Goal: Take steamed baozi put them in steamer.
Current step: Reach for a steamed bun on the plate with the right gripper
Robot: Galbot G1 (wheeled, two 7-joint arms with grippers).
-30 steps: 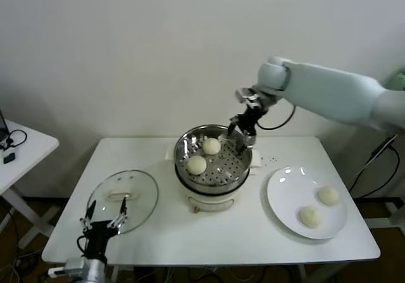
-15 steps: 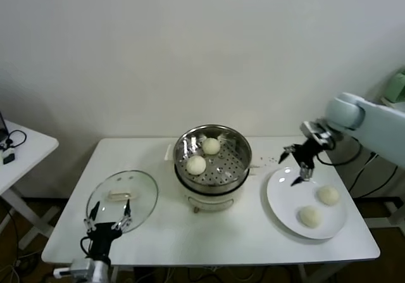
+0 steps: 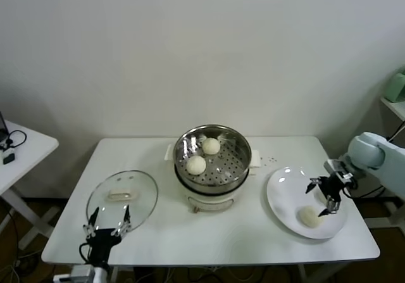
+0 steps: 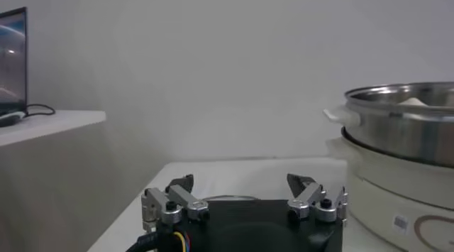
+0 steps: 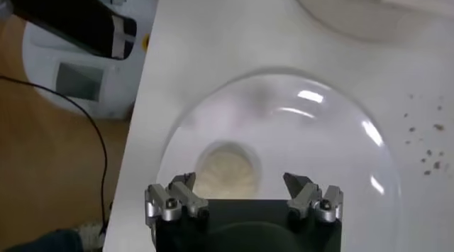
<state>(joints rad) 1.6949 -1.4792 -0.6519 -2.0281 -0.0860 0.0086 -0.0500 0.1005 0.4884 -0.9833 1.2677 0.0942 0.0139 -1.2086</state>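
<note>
The steel steamer [image 3: 212, 163] stands mid-table on its white pot base and holds two baozi [image 3: 211, 145] [image 3: 196, 164]. Two more baozi [image 3: 310, 216] lie on the white plate [image 3: 285, 191] at the right. My right gripper [image 3: 321, 196] hangs open just over the plate's far-right part and hides the spot beneath it. In the right wrist view a baozi [image 5: 227, 168] lies on the plate [image 5: 319, 147] just beyond the open, empty gripper [image 5: 241, 182]. My left gripper [image 3: 106, 225] is open and idle at the front left; the steamer [image 4: 404, 122] shows in its wrist view.
The round glass lid [image 3: 122, 197] lies flat at the front left, just ahead of the left gripper. A white side table [image 3: 19, 147] stands at the far left. The table's right edge runs close beside the plate.
My right gripper has swung from the steamer's far rim rightwards and down over the plate, empty and open. It now covers the far bun on the plate. The left arm has barely moved.
</note>
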